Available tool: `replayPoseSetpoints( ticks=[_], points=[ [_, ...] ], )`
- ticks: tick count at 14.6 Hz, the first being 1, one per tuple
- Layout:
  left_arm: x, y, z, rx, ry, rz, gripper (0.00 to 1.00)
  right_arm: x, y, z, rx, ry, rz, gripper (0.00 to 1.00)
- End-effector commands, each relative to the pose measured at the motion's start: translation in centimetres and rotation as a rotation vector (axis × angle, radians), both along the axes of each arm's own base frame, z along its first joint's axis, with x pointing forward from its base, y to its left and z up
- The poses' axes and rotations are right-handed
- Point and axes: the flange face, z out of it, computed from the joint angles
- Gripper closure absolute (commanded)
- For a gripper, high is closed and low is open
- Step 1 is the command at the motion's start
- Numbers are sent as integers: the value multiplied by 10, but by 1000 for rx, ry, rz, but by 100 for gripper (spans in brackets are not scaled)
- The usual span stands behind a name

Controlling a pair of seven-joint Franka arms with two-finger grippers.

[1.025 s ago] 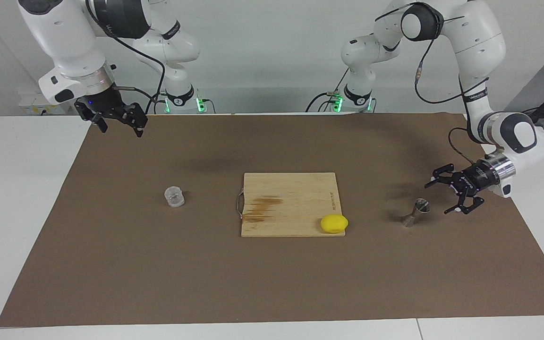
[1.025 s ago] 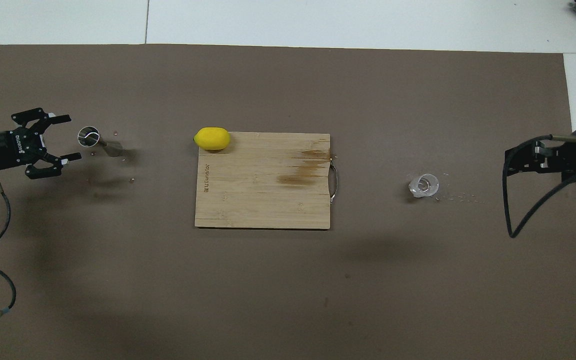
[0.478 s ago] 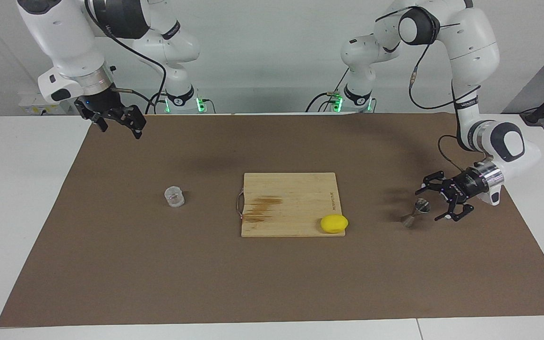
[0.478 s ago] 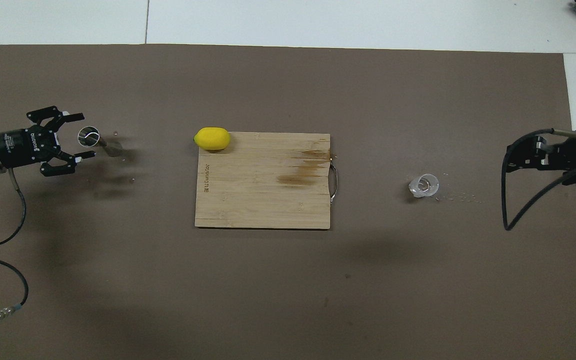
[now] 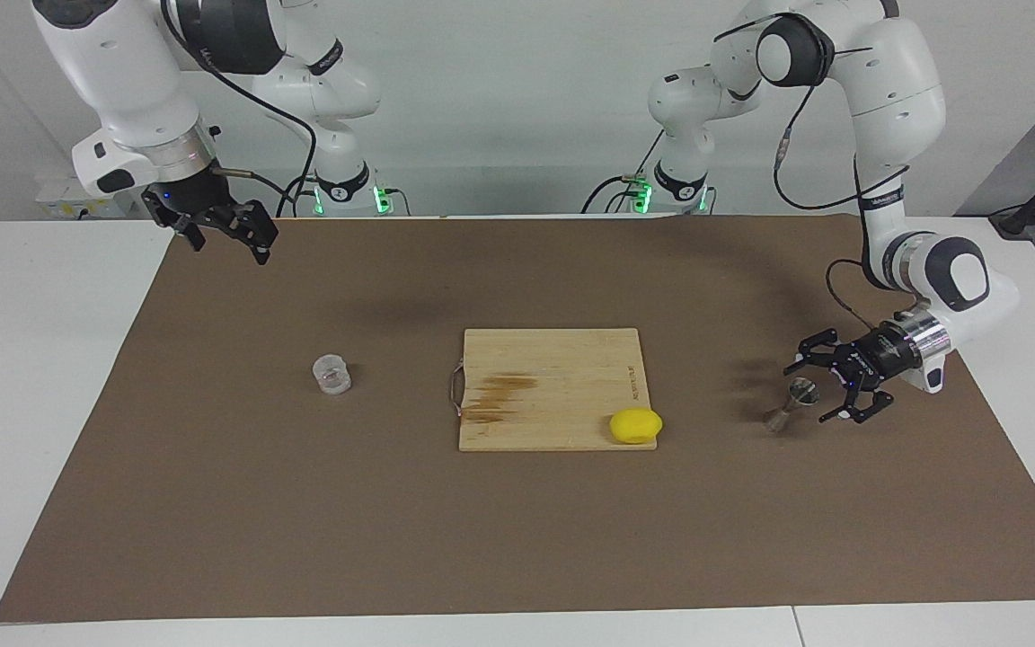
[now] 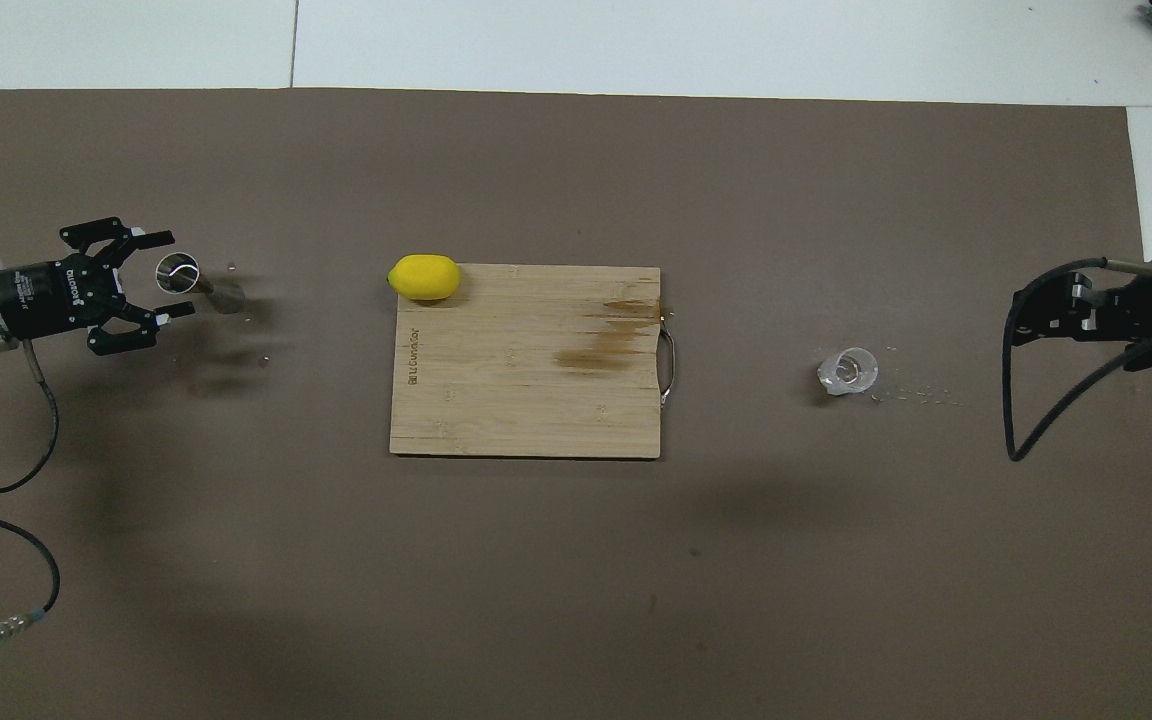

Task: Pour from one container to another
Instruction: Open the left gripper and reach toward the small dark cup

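Note:
The steel hourglass jigger (image 5: 785, 409) (image 6: 226, 297) stands on the brown mat toward the left arm's end. My left gripper (image 5: 809, 394) (image 6: 176, 275) lies low and level beside it, open, one finger on each side of the jigger's upper cone; I see no contact. The small clear cup (image 5: 331, 374) (image 6: 847, 370) stands alone on the mat toward the right arm's end. My right gripper (image 5: 230, 247) (image 6: 1021, 320) hangs open and waits high over the mat's corner near its own base, well away from the cup.
A wooden cutting board (image 5: 553, 359) (image 6: 526, 400) with a dark stain lies mid-table. A yellow lump (image 5: 634, 425) (image 6: 424, 277) sits at the board's corner nearest the jigger. Small droplets (image 6: 921, 397) dot the mat beside the cup.
My left gripper has slid toward the jigger and now straddles its upper cone, its fingers a little closer together. The right gripper has stayed still. Cup and jigger have not moved.

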Motion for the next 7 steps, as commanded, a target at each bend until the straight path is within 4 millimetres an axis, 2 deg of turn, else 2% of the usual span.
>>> replayPoseSetpoints(
  ticks=[1,2,3,5,6,7],
  points=[
    [-5,-2,-4,-2,-8,20,19,-5,-2,1,12,0,-16,0],
    [-4,-2,-3,-2,-10,20,25,-6,-2,1,12,3,-17,0],
    [-4,-2,-3,-3,-10,19,35,-7,-2,0,12,12,-14,0],
    [-4,-1,-2,-2,-10,21,70,-8,-2,2,12,13,-11,0],
    [-5,0,-2,-2,-10,22,92,-9,-2,2,12,14,-11,0],
    [-5,1,-1,-9,-4,24,100,-9,-2,2,12,14,-9,0]
  ],
)
